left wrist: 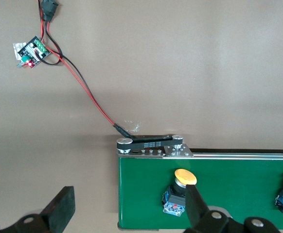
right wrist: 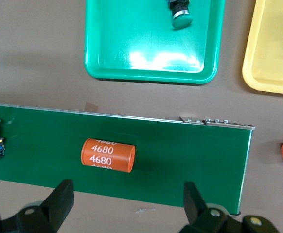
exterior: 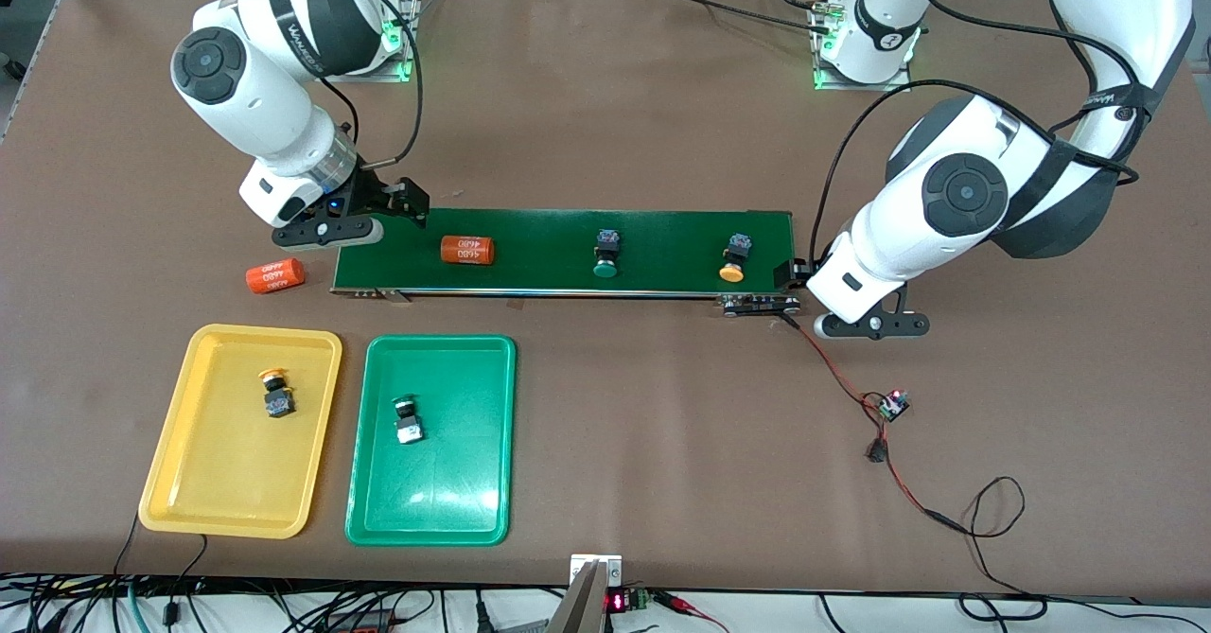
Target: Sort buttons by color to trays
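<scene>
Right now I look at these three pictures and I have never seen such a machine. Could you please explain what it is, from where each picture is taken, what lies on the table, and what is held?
These are two white robot arms at a brown table. One picture looks down from a high camera facing them; the other two come from cameras on the wrists.

The right gripper hangs open over one end of the dark-green conveyor belt, the left gripper open at the belt's other end. Neither holds anything.

On the belt lie an orange cylinder printed 4680, a green button and a yellow button. A second orange cylinder lies on the table beside the belt.

Nearer the camera, the yellow tray already holds a yellow button, and the green tray a green button.
</scene>
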Robot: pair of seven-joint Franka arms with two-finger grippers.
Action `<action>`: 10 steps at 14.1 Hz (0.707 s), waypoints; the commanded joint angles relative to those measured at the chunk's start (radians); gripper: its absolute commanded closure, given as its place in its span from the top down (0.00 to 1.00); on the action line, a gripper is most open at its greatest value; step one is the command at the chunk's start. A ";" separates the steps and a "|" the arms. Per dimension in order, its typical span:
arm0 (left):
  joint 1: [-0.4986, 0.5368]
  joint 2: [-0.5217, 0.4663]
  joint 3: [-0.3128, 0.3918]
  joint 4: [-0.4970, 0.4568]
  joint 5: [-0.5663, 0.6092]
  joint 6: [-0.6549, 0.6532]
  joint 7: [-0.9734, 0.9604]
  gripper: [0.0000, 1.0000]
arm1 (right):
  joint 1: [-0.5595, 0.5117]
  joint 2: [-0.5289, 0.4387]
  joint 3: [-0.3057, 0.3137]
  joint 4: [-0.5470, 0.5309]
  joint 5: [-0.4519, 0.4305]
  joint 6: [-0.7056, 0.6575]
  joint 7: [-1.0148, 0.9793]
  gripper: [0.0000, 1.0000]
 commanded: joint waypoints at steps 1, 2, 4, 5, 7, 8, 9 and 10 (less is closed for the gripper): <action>-0.026 -0.031 0.019 0.032 0.022 -0.030 -0.008 1.00 | 0.016 -0.019 0.003 -0.041 0.018 0.047 0.041 1.00; -0.022 -0.031 0.019 0.058 0.022 -0.046 -0.008 1.00 | 0.020 -0.018 0.003 -0.044 0.018 0.058 0.059 1.00; -0.022 -0.033 0.039 0.119 0.014 -0.071 0.001 1.00 | 0.023 -0.016 0.003 -0.046 0.018 0.063 0.064 1.00; -0.037 -0.062 0.085 0.124 0.014 -0.071 0.005 1.00 | 0.025 -0.016 0.003 -0.046 0.018 0.064 0.066 1.00; -0.078 -0.117 0.145 0.124 0.002 -0.068 0.005 1.00 | 0.039 -0.012 0.003 -0.049 0.018 0.072 0.111 1.00; -0.127 -0.158 0.209 0.124 -0.004 -0.066 0.007 1.00 | 0.059 -0.007 0.003 -0.049 0.016 0.084 0.156 1.00; -0.196 -0.204 0.297 0.124 -0.035 -0.068 0.014 1.00 | 0.068 0.003 0.003 -0.049 0.016 0.092 0.173 1.00; -0.241 -0.241 0.377 0.124 -0.094 -0.068 0.028 1.00 | 0.069 0.010 0.003 -0.049 0.015 0.098 0.173 1.00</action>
